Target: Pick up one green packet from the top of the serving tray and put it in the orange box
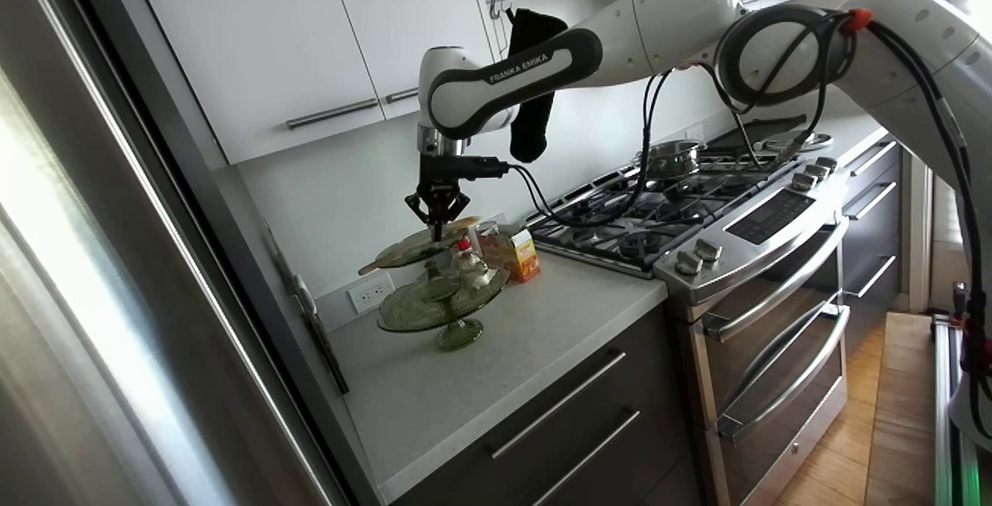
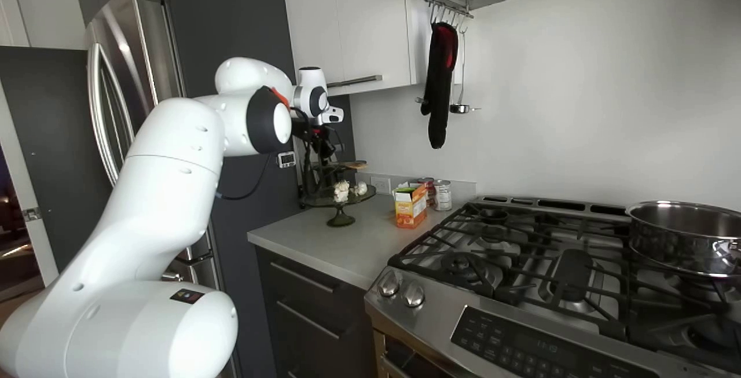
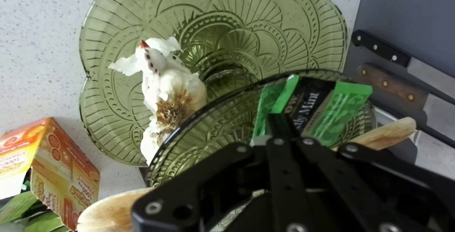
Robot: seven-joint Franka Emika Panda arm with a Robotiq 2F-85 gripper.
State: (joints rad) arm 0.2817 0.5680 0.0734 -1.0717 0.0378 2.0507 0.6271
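The serving tray shows in both exterior views (image 1: 415,312) (image 2: 312,199) and the wrist view (image 3: 298,11), two olive-green glassy plates, the upper one smaller. A green packet (image 3: 312,107) with a black printed band is on the upper plate in the wrist view and looks creased. My gripper (image 3: 282,123) is down at the upper plate, its fingertips together on the packet; the pinched part is hidden behind them. In an exterior view the gripper (image 1: 438,233) points down at a slant. The orange box (image 1: 523,259) stands beside the tray, flaps open (image 2: 411,210); green packets show inside it in the wrist view (image 3: 65,175).
Garlic (image 3: 177,93) and a white bird figure (image 3: 155,59) sit on the lower plate. Wooden pieces (image 3: 110,209) stick out past the upper plate. Knives (image 3: 384,49) hang on the grey side panel. Cans (image 2: 442,195) and the stove (image 2: 509,274) are beyond the box.
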